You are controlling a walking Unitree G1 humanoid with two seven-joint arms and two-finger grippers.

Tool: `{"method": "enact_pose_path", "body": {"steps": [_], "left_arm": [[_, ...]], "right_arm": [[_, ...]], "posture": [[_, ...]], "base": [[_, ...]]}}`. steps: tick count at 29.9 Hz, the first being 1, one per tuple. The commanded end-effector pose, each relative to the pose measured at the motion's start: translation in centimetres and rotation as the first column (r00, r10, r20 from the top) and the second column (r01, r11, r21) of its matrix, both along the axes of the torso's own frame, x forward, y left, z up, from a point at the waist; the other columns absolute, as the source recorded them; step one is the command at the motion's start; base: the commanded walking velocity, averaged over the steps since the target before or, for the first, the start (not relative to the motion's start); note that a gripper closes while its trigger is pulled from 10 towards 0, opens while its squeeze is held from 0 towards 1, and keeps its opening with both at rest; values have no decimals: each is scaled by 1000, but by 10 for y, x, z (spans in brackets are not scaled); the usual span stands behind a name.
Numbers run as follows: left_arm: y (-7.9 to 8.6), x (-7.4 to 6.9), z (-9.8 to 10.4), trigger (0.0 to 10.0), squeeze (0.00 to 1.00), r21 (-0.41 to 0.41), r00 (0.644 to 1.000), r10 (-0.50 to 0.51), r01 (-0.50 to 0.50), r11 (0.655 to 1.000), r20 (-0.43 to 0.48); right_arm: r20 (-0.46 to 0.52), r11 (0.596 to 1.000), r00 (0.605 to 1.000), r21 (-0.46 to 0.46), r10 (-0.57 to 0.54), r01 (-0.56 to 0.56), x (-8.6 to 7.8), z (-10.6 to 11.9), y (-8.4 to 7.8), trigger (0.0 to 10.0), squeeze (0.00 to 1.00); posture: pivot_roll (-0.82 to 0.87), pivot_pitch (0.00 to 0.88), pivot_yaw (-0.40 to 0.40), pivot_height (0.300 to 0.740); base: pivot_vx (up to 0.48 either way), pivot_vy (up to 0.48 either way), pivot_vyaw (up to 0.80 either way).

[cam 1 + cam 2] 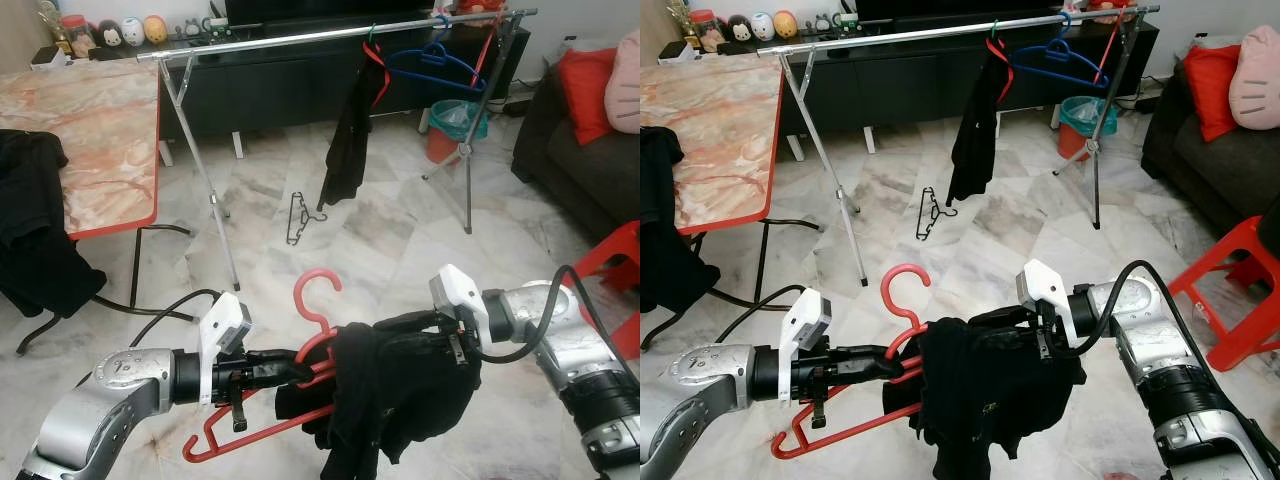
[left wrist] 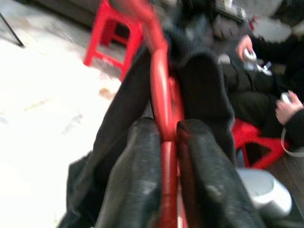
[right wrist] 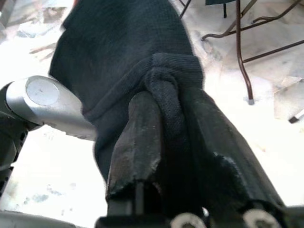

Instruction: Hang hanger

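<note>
Seemingly the threading step is in hand: the red plastic hanger (image 1: 300, 375) is clamped by the left gripper (image 1: 290, 365), its black knitted garment (image 1: 400, 395) pinched by the right gripper (image 1: 425, 335), and a release of the hanger by the left gripper is called for next, the garment being only partly on it.

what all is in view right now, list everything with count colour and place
red hanger: 1, red, held between both grippers
black garment: 1, black, draped on the red hanger
clothes rail: 1, silver, across the room ahead
blue hanger: 1, blue, on the rail
black hanger: 1, black, on the floor
table: 1, marble with red edge, robot's left
bin: 1, red, behind the rail
left gripper: shut on the hanger
right gripper: shut on the garment
</note>
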State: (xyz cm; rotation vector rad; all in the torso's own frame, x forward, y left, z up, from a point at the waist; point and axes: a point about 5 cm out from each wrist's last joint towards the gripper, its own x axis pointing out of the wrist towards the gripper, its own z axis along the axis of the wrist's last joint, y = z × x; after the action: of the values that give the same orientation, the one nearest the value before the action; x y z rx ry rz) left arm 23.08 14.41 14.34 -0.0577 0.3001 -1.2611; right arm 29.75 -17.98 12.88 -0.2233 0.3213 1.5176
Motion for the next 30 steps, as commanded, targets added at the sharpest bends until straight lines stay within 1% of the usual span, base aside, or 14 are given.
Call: {"method": "enact_pose_path", "body": {"steps": [1,10,17,19,23,24,27,30], "left_arm": [[-14,-6,9,10000,1000,-62,996,-90,91,994,16],[-7,-3,11,10000,1000,-55,997,-71,72,996,22],[-2,-2,12,10000,1000,-41,997,-75,76,996,24],[3,1,13,10000,1000,-30,998,-54,55,998,33],[14,6,17,10000,1000,-15,998,-13,14,1000,55],[20,7,19,10000,1000,-13,998,15,-14,1000,58],[28,7,19,10000,1000,1,998,37,-37,999,57],[30,6,18,10000,1000,7,998,43,-43,999,54]], "right_arm": [[13,1000,1000,23,-18,18,2,3,5,0,0],[9,1000,1000,18,-18,18,2,0,6,0,0],[6,1000,1000,18,-20,20,2,-1,6,0,0],[10,1000,1000,14,-26,26,3,-1,6,0,0],[12,999,999,-25,-39,39,3,-6,4,0,0],[3,999,999,-34,-38,38,1,-10,3,0,0],[-8,999,999,-28,-39,38,-1,-11,3,0,0],[-13,999,999,-25,-33,33,-2,-12,3,0,0]], "posture": [[28,81,-10,740],[29,82,-10,740],[30,83,-11,740],[30,83,-11,740],[28,87,-13,740],[30,88,-14,740],[35,90,-14,740],[36,89,-14,740]], "base": [[0,0,0],[0,0,0],[0,0,0],[0,0,0],[0,0,0],[0,0,0],[0,0,0],[0,0,0]]}}
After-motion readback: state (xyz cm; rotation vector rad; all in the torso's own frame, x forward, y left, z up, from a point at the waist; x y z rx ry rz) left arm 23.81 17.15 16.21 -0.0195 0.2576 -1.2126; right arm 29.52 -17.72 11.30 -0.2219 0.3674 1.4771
